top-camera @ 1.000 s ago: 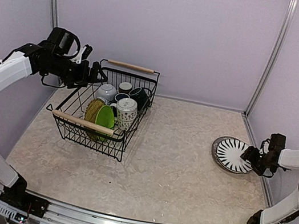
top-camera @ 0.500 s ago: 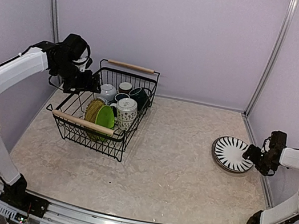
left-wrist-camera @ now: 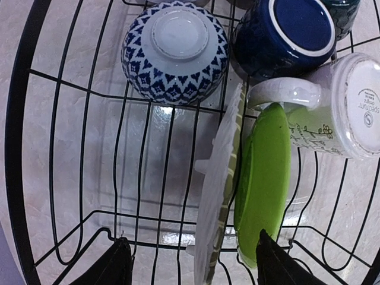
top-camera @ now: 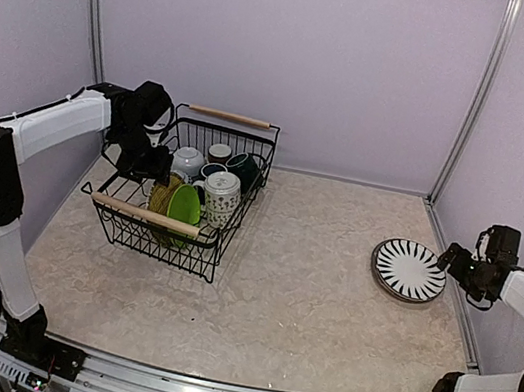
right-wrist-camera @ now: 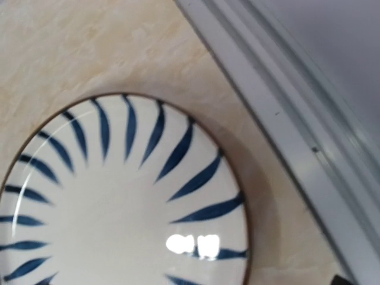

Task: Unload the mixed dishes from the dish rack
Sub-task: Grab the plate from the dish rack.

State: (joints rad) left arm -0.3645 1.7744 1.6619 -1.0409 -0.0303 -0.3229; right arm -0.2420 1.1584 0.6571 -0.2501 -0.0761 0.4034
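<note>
Left gripper (left-wrist-camera: 195,266), jaws wide, straddles the woven plate (left-wrist-camera: 217,196) and lime green plate (left-wrist-camera: 265,178) rims in the dish rack (top-camera: 240,119); right gripper (top-camera: 456,259), jaws unclear, sits beside the striped plate's (top-camera: 409,270) right edge.

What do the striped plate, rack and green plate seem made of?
Striped plate: probably glazed ceramic, glossy with a sharp highlight. Dish rack: black-coated metal wire, pale wooden handles. Lime green plate: smooth, soft sheen; plastic or ceramic, unclear.
</note>
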